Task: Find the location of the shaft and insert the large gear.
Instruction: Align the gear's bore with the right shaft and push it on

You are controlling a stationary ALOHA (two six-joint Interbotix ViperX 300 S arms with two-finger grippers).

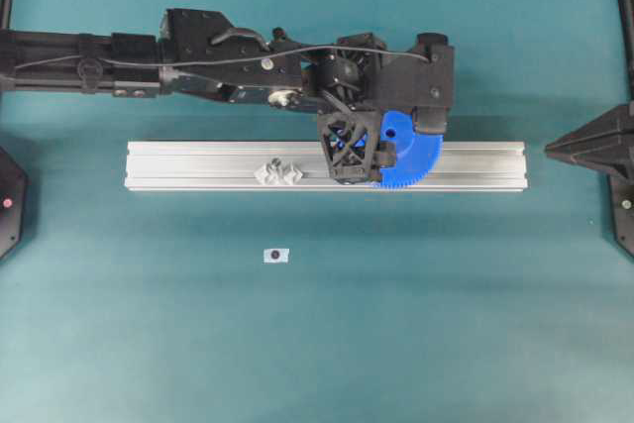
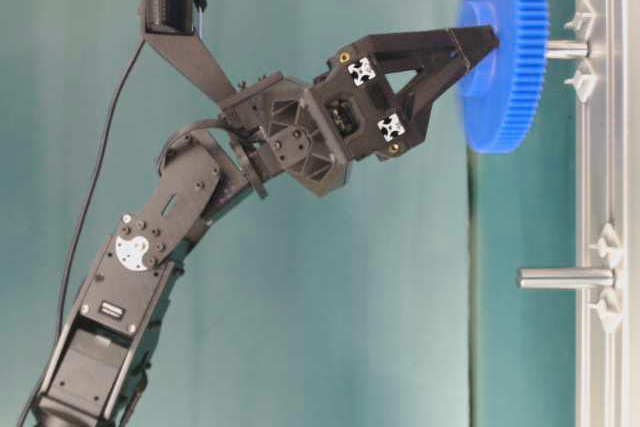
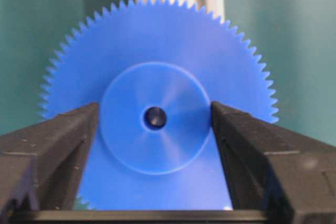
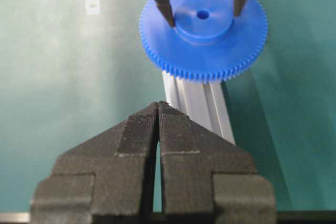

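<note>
Blue plastic large gear [image 4: 203, 29], finely toothed, raised hub: we judge it light, stiff and smooth, best taken by the hub. It sits over the grooved aluminium rail [image 1: 198, 165], not yet threaded on the thin grey shaft [image 2: 566, 48]. Left gripper [image 3: 155, 121] fingers flank the hub, spread, gripping it. Right gripper [image 4: 158, 109] pressed together, empty. No readable writing; the small white tag [image 1: 276, 256] beside the rail bears only a dark dot.

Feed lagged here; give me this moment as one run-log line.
large gear: not yet on shaft | left fingers: flanking hub, gripping it | right fingers: shut, empty | second pin: bare
</note>
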